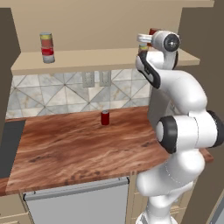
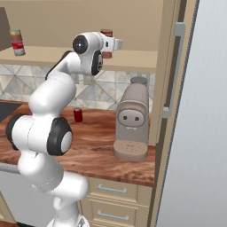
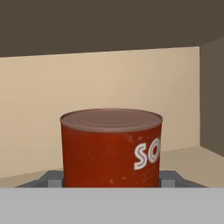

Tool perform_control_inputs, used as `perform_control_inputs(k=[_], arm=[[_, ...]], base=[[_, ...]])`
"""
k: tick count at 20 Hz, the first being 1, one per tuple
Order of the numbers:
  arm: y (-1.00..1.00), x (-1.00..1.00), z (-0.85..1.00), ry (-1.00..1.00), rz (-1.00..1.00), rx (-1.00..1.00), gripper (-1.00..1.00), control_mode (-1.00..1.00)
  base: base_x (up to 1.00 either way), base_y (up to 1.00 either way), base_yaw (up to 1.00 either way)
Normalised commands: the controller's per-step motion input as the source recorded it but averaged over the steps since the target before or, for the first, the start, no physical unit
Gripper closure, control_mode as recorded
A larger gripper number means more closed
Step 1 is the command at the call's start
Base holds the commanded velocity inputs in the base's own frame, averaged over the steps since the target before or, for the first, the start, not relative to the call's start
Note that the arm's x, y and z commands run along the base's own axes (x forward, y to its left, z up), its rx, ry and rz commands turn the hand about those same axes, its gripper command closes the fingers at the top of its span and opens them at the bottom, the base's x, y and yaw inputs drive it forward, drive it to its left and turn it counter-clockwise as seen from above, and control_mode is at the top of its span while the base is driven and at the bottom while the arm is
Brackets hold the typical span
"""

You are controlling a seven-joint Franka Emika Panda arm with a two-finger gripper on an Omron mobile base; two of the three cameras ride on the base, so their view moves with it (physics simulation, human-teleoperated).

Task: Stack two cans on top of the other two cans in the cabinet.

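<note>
A white, smooth-jointed robot arm reaches up to a beige open-fronted cabinet (image 1: 105,59) with a long tan shelf board and a plain tan back panel. In the left base view, at the upper left of the frame, a stack of two cans (image 1: 47,47) stands on the shelf: cylinders with yellow and red labels, grey on top. In the right base view the same stack sits at the far upper left.

In the hand view, a round orange-red can (image 3: 111,146) with a dull reddish, ringed metal lid and white lettering fills the lower centre, upright. The gripper (image 3: 111,180) sits at the can's base, with a grey finger tip (image 3: 54,178) showing on each side of it, so the fingers look clamped on the can. Whether it rests on something below, I cannot tell. In the right base view this can shows at the top centre, just behind the white hand.

Below, a wood-grain table (image 1: 78,148) carries a small crimson can (image 1: 105,117) with a dark top, standing upright near a tiled grey backsplash. A rounded tan coffee machine (image 2: 132,124) stands at the table's right end in the right base view.
</note>
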Motion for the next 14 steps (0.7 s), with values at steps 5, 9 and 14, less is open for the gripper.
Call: perform_control_inputs(k=[5, 9, 14], arm=[[0.26, 0.28, 0.05, 0.0, 0.0, -0.03, 1.0, -1.0], [0.22, 0.2, 0.02, 0.0, 0.0, -0.06, 1.0, -1.0], [0.12, 0.23, 0.0, 0.07, 0.0, -0.03, 1.0, -1.0]], base=[[0.0, 0.0, 0.0], [0.0, 0.0, 0.0], [0.0, 0.0, 0.0]])
